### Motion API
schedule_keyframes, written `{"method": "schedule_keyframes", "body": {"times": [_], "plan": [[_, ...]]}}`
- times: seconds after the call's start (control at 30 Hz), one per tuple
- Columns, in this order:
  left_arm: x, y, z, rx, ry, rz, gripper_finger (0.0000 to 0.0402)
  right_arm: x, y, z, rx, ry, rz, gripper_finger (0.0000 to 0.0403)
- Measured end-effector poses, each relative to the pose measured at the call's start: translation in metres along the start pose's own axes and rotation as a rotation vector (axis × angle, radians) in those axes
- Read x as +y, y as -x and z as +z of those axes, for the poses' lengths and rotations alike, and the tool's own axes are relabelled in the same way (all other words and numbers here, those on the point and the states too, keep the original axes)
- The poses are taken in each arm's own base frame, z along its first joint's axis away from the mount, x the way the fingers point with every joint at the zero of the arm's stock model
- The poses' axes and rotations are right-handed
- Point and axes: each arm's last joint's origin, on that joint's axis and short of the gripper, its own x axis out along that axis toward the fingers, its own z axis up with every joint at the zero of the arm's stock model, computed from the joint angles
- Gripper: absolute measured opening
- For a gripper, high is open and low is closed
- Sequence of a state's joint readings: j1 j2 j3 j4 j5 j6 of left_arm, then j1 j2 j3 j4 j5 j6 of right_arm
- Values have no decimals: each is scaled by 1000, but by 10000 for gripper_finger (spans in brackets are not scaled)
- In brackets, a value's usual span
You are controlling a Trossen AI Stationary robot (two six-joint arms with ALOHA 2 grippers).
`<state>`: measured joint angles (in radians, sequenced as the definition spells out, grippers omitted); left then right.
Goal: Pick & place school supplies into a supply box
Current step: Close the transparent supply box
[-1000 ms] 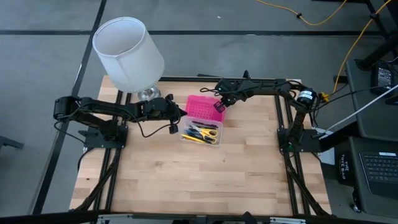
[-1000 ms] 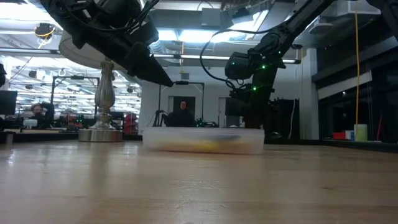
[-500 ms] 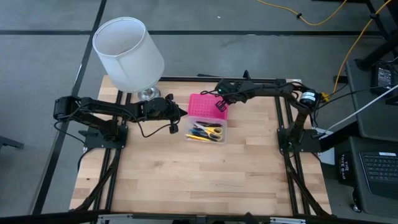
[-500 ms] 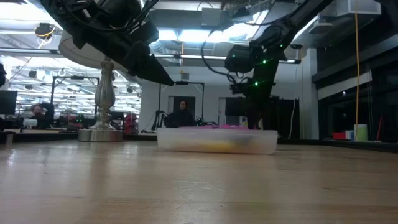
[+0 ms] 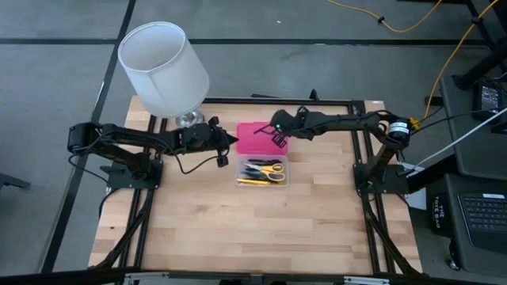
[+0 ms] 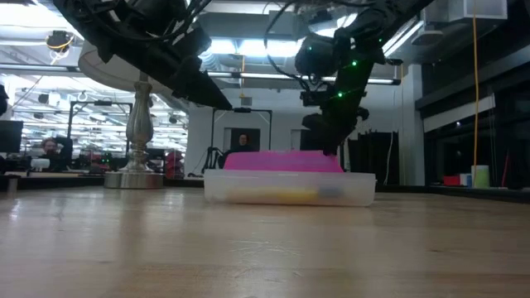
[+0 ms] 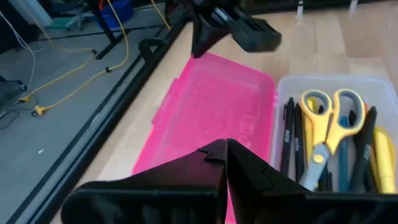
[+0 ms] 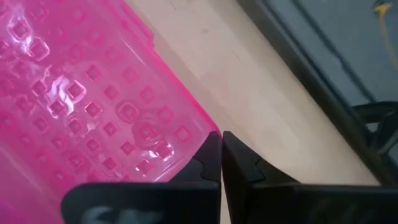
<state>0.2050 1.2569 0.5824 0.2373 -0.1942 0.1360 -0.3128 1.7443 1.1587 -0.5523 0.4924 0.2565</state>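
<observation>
Since half a second ago my right gripper (image 5: 280,139) has swung nearer the table's middle and now sits at the far right corner of the pink lid (image 5: 257,138), which has tilted up from flat; in the low view the lid (image 6: 282,161) rises above the clear base (image 6: 289,188) where before only a thin pink line showed. The supply box (image 5: 261,158) itself has barely shifted. I can read no writing: the black pen (image 7: 288,132) carries a small white mark too blurred to make out. My right fingers (image 8: 211,163) are pressed together with no gap, their tips pinching the lid's thin edge (image 8: 186,134). My left gripper (image 5: 231,142) hangs just beside the lid's left side, its fingers (image 7: 214,168) closed but empty. The yellow-handled scissors (image 7: 328,121) and the pens lie in the open base (image 5: 262,171), near the table's (image 5: 317,229) middle
</observation>
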Motion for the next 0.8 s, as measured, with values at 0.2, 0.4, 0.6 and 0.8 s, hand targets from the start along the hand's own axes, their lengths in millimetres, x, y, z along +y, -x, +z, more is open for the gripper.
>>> {"method": "schedule_keyframes", "body": {"times": [0.2, 0.4, 0.6, 0.8], "plan": [[3, 12, 9, -60, 12, -4, 1, 20, 13, -5, -69, 61, -101, 2], [8, 27, 20, -133, 26, 6, 3, 37, 26, -10, -129, 109, -162, 2], [17, 29, 18, -113, 58, 35, 1, 49, 43, -15, -198, 117, -194, 2], [32, 21, 10, -61, 138, 94, 3, 53, 67, -16, -269, 106, -164, 2]]}}
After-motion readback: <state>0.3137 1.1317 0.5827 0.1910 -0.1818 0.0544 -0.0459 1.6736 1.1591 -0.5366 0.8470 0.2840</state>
